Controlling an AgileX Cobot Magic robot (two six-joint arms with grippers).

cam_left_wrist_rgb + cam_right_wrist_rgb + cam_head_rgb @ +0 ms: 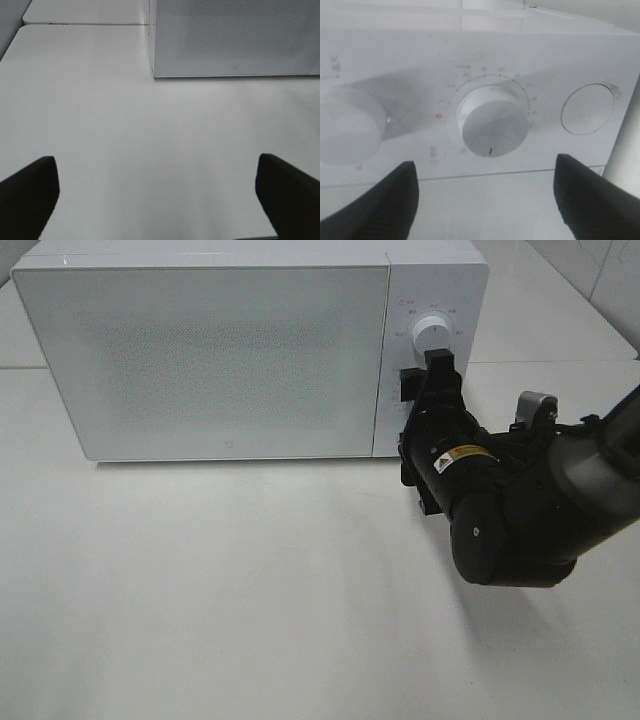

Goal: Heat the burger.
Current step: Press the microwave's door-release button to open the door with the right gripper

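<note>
The burger is hidden from every view. The white microwave (210,350) stands at the back of the table with its door closed. My right gripper (428,375) is up against its control panel, just below the upper white knob (432,332). In the right wrist view the gripper (487,200) is open, its dark fingers (380,200) set wider than the timer knob (492,121) ahead of them and not touching it. My left gripper (157,200) is open over bare table, short of the microwave (235,35).
On the panel, a second knob (345,132) lies to one side of the timer knob and a round button (587,108) to the other. The white table (220,590) stretches out in front of the microwave. My right arm (520,510) fills the right side.
</note>
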